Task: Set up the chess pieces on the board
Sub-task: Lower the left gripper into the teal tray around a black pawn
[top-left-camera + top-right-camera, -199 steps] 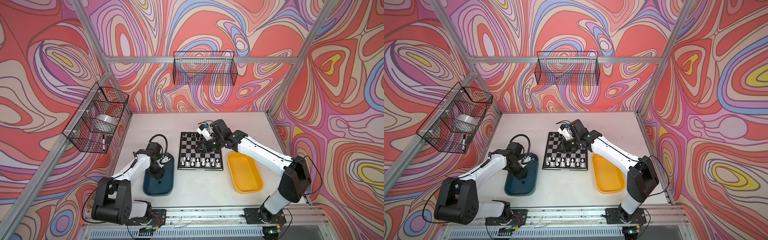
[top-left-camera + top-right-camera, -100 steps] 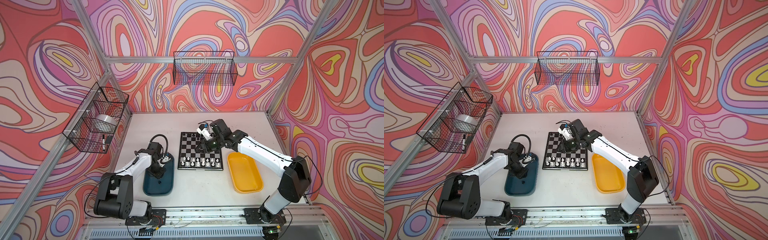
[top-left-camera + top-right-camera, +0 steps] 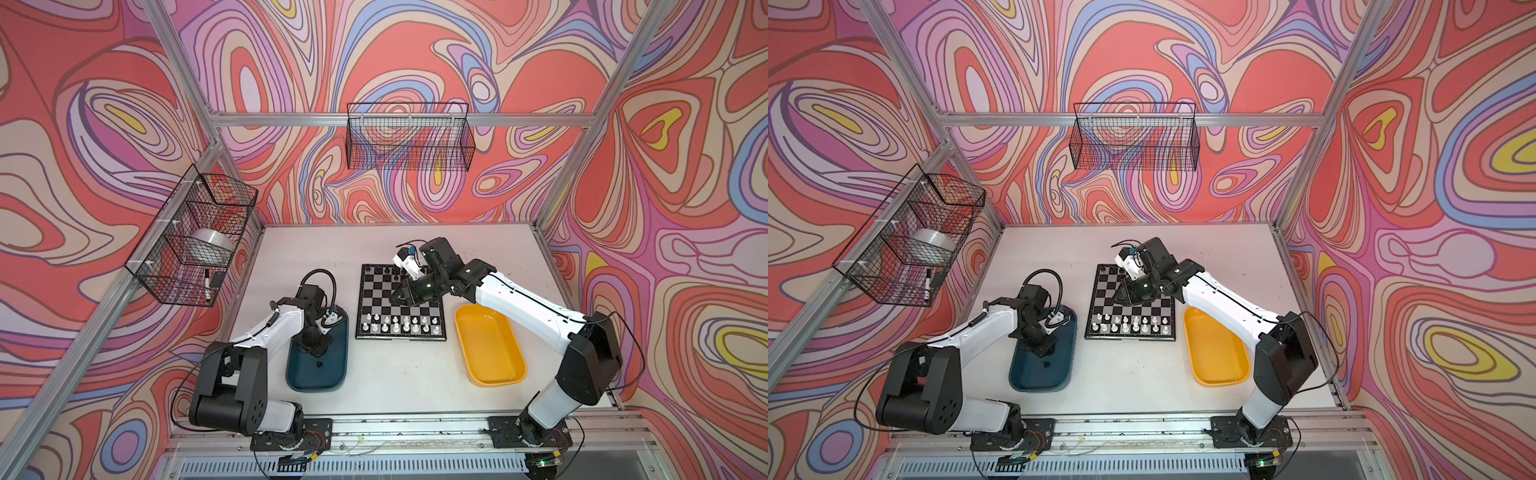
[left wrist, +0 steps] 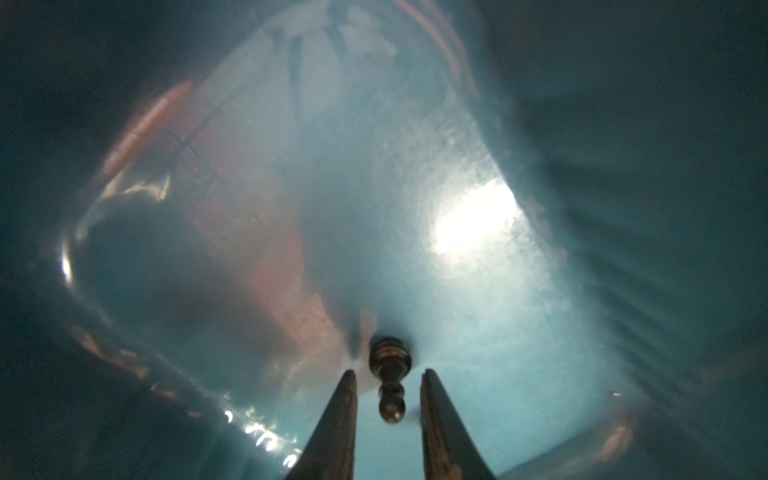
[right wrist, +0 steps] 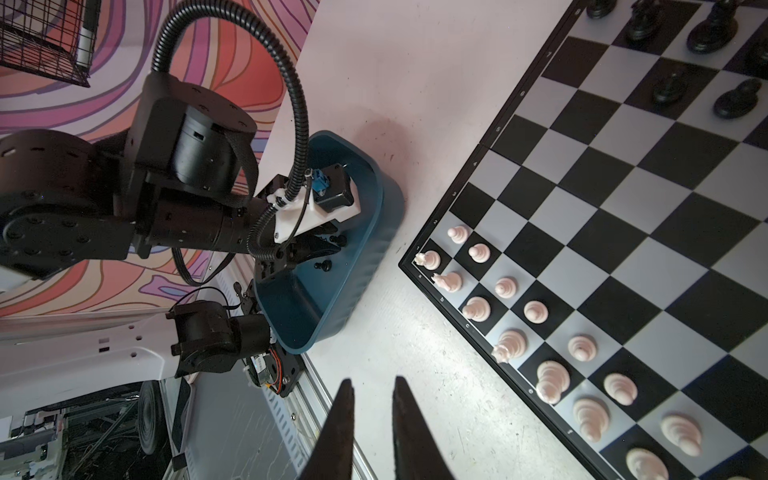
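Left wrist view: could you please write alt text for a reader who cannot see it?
The left gripper, open, straddles a black chess piece on the glossy floor of the teal tray, with a gap showing on each side. Blurred reflections and one bright glare spot fill the rest.

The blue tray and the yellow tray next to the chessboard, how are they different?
Colour: the blue tray is dark teal, the yellow tray bright yellow. Side: the blue tray lies left of the board, the yellow tray right of it. Contents: the blue tray holds a black piece, with the left hand open around it; the yellow tray shows nothing inside. Both are oblong, round-cornered and rest on the table.
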{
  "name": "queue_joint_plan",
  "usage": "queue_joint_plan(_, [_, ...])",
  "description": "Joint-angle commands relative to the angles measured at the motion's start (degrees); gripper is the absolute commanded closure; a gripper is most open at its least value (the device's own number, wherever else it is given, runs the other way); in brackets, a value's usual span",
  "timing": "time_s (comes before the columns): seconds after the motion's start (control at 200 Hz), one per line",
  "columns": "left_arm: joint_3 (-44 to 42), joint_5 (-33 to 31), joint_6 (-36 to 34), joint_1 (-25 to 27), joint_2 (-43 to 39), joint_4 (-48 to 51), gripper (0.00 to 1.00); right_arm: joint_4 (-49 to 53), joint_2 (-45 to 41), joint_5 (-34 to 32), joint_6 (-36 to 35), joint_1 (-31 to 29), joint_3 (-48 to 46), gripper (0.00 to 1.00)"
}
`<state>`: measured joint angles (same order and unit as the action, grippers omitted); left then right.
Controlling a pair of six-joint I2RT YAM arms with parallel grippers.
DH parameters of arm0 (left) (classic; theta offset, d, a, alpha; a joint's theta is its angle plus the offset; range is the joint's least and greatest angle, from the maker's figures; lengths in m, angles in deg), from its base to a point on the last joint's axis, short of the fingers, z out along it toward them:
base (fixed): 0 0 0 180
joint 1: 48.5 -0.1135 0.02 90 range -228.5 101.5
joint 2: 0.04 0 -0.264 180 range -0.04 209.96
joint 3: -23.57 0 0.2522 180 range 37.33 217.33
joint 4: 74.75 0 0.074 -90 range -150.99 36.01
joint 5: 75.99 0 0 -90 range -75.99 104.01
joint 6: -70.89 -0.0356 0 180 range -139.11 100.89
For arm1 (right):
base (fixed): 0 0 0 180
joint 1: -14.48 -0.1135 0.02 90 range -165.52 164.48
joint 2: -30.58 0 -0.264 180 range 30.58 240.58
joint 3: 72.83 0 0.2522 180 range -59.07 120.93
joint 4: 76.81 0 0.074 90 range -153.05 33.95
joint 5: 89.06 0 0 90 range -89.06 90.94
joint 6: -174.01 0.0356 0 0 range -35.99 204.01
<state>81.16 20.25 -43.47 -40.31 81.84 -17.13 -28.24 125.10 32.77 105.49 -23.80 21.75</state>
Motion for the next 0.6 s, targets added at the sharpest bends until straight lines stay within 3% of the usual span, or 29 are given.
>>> queue_joint_plan(0.0, [1.2,1.0,0.7,-0.3,-0.1,0.1,0.73,0.7,-0.6,0.5,-0.9,0.0,1.0,0.82])
queue_joint_plan(0.596, [1.2,1.1,1.4,-0.3,-1.7,-0.1,0.76,-0.4,-2.1,0.2,-0.3,0.0,-1.2,0.82])
